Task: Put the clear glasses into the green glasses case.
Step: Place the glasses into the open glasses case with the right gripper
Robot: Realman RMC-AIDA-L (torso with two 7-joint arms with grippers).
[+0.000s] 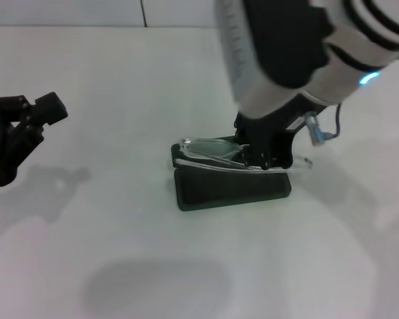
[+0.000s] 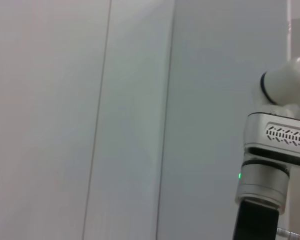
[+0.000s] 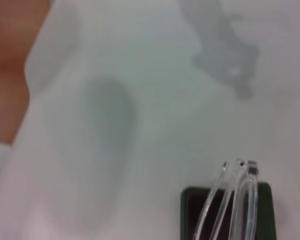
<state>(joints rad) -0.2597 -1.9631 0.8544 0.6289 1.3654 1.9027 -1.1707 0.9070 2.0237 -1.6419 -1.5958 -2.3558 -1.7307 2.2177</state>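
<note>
The green glasses case (image 1: 233, 188) lies open in the middle of the white table, its dark-lined lid flat toward me. The clear glasses (image 1: 209, 151) hang folded and tilted from my right gripper, above the case. My right gripper (image 1: 265, 158) comes down over the case's right end and looks shut on that end of the glasses. The right wrist view shows the clear glasses' arms (image 3: 235, 200) reaching over the case's dark lining (image 3: 192, 212). My left gripper (image 1: 36, 106) hovers nearly shut at the far left, well apart from the case.
White table (image 1: 120, 252) all around the case, with a wall seam at the back. My right arm's white and black forearm (image 1: 299, 46) hangs over the table's back right. The left wrist view shows only pale wall panels and an arm joint (image 2: 275, 160).
</note>
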